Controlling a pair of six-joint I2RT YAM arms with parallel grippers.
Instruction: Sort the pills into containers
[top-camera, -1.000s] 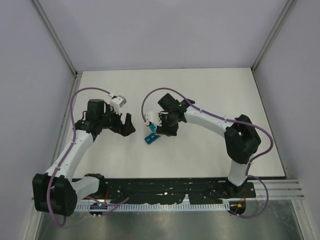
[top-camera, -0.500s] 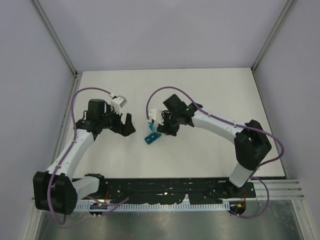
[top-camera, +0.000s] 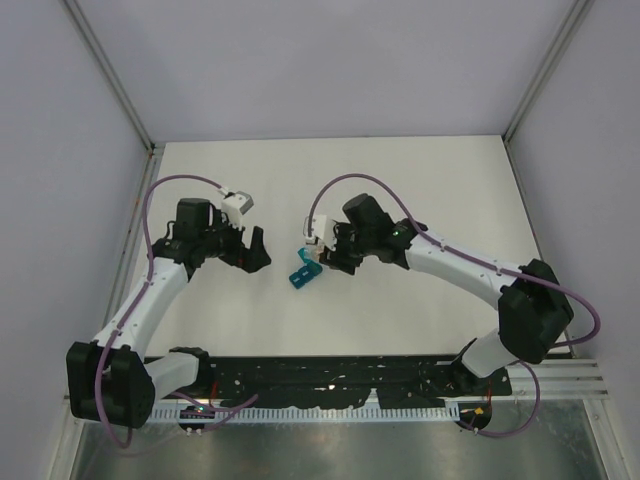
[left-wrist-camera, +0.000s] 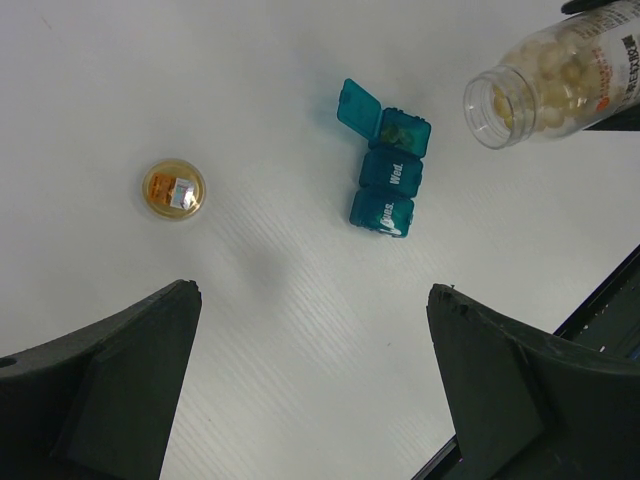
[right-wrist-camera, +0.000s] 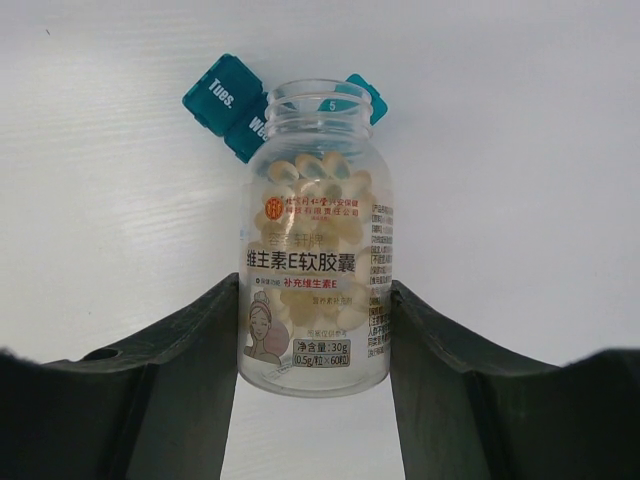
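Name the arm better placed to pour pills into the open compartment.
Right. The right gripper holds the uncapped bottle, mouth near the teal organizer's open compartment; the left gripper is open and empty.

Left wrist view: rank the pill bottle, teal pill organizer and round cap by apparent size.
1. pill bottle, cropped by the frame and held aloft, probably nearer the camera, so tentative.
2. teal pill organizer.
3. round cap.

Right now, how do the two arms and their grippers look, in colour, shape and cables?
Both the left arm and the right arm have white link shells between bulky black joints. A purple cable loops along each. A small white block sits at each wrist. The left gripper and the right gripper each have two broad, matte black, wedge-shaped fingers.
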